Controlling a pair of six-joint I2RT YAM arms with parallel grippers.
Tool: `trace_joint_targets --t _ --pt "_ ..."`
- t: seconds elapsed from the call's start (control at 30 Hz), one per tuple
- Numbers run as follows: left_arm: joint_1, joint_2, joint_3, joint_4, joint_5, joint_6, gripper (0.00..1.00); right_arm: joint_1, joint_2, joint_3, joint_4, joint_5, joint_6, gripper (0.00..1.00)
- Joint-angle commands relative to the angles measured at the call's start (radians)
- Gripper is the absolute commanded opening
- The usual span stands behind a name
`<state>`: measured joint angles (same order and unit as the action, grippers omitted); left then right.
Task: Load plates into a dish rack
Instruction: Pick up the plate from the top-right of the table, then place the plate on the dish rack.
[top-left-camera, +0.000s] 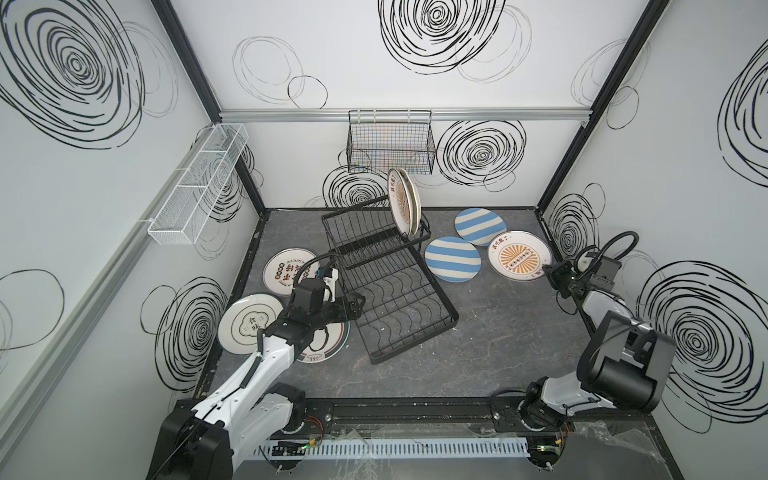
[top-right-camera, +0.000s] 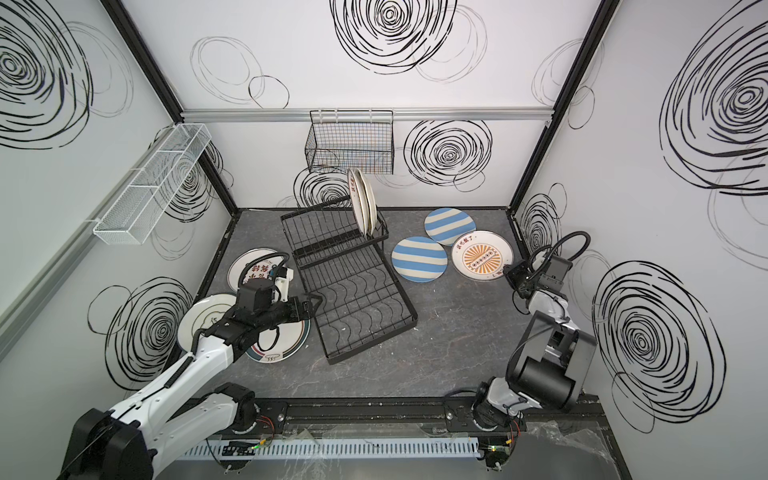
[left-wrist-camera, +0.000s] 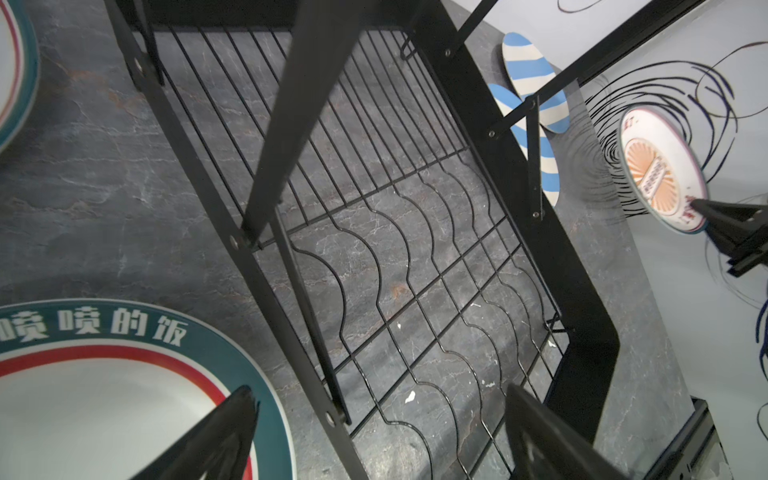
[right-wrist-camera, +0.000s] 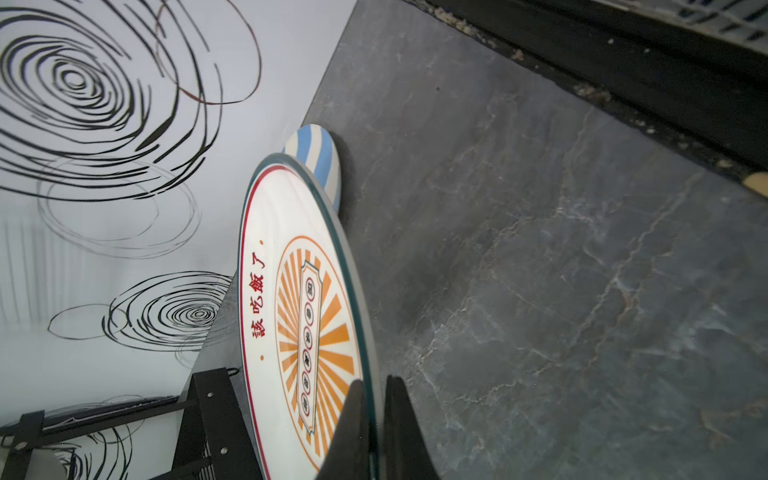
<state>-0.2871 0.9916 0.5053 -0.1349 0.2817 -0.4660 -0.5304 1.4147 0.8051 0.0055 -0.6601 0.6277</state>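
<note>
The black two-tier dish rack (top-left-camera: 415, 340) stands askew mid-floor, and two plates (top-left-camera: 404, 208) stand upright in its upper basket. My right gripper (right-wrist-camera: 375, 380) is shut on the near rim of the orange sunburst plate (right-wrist-camera: 291, 291), which I hold up at the right (top-left-camera: 518, 261) near a blue-and-cream striped plate (top-left-camera: 480, 226). A second striped plate (top-left-camera: 453, 259) lies beside the rack. My left gripper (left-wrist-camera: 379, 388) hangs open over the rack's left edge (top-left-camera: 356, 306), holding nothing. Under that arm lie a teal-red rimmed plate (left-wrist-camera: 104, 395), a white plate (top-left-camera: 245, 324) and a red-black character plate (top-left-camera: 286, 270).
A black grid basket (top-left-camera: 390, 143) hangs on the back wall just above the racked plates. A long white mesh basket (top-left-camera: 199, 183) hangs on the left wall. The right wall stands close behind my right arm. A black rail (top-left-camera: 415, 409) runs along the front.
</note>
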Motion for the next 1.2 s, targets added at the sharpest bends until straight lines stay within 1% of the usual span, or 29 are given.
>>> trace_joint_targets --t 0.0,0.23,0.37,0.43,0.6,0.73,0.93,1.07,1.17 --pt "-0.016 0.023 0.045 -0.018 0.021 0.030 0.96 0.056 -0.110 0.058 -0.068 0.029 -0.030 0.00" --pt "-0.044 0.018 0.053 -0.018 0.022 0.033 0.96 0.285 -0.283 0.181 -0.181 0.278 -0.075 0.00" --pt "-0.053 0.019 0.061 -0.018 0.032 0.033 0.96 0.415 -0.315 0.275 -0.215 0.384 -0.081 0.00" --pt "-0.055 0.025 0.070 -0.029 0.033 0.065 0.96 0.485 -0.312 0.338 -0.243 0.444 -0.093 0.00" --pt "-0.058 0.029 0.087 -0.055 0.033 0.090 0.96 0.699 -0.270 0.539 -0.327 0.656 -0.140 0.00" --pt "-0.063 0.022 0.090 -0.055 0.040 0.097 0.96 0.897 -0.231 0.689 -0.353 0.836 -0.167 0.00" --pt "-0.076 0.032 0.095 -0.048 0.064 0.105 0.96 1.218 -0.108 0.927 -0.376 1.170 -0.269 0.00" --pt "-0.078 0.017 0.100 -0.050 0.066 0.107 0.96 1.359 -0.030 1.040 -0.340 1.326 -0.352 0.00" --pt "-0.077 0.003 0.101 -0.056 0.065 0.112 0.96 1.445 0.042 1.124 -0.325 1.433 -0.421 0.00"
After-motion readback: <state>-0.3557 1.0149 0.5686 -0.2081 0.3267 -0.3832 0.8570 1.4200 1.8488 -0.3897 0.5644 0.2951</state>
